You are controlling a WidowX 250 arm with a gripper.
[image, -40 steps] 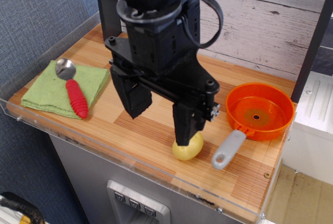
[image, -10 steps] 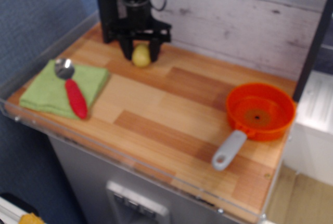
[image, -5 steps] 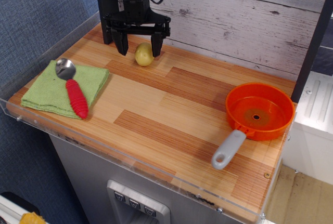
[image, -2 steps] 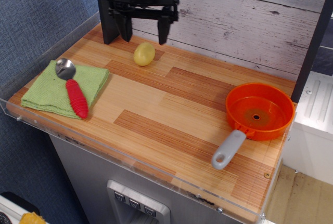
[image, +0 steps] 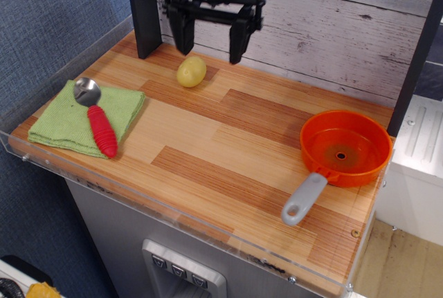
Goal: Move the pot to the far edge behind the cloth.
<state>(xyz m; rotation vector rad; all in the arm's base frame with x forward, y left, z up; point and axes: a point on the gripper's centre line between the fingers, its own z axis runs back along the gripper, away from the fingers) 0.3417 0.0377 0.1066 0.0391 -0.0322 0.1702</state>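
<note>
Where cloth [image: 86, 119] ends, perhaps spoon [image: 95, 117].

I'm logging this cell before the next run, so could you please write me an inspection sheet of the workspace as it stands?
Surface: wooden counter, acrylic rim at the front.
Job's things: pot at the far edge, free; cloth front left.
Clutter: spoon lying on the cloth; orange pan at right.
Grippers: claw open, raised right of the pot.
Cables: bit of black cable by the arm.
Surroundings: plank wall behind; blue panel left.
</note>
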